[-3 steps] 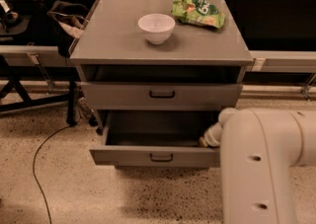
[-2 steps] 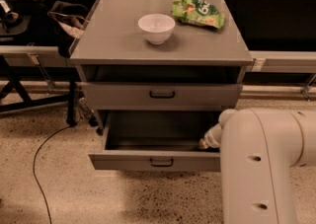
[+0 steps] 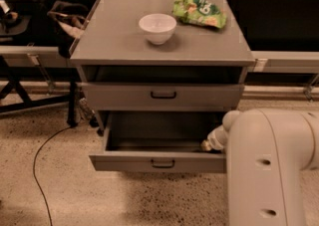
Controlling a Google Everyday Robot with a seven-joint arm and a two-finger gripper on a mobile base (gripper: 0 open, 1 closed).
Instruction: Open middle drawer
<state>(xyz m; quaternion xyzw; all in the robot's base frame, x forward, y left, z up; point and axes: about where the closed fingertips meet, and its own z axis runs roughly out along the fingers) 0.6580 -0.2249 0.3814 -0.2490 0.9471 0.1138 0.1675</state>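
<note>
Middle drawer [image 3: 124, 162]: pulled well out of the cabinet [image 3: 114, 46], grey inside, handle [image 3: 163, 163] at front centre.
Gripper [image 3: 206, 145]: inside the drawer's right end, mostly hidden by the arm [image 3: 269, 170]; it is shut; whether it holds anything thin cannot be told.
Upper drawer [image 3: 209, 96]: directly above the middle drawer, closed.
Bowl [image 3: 157, 27], snack bag [image 3: 199, 12]: on the cabinet top, above the drawer.
Risk: a careless lift out could snag the drawer's side wall or the upper drawer and jolt the cabinet. Further pulling might overrun the drawer's travel.
</note>
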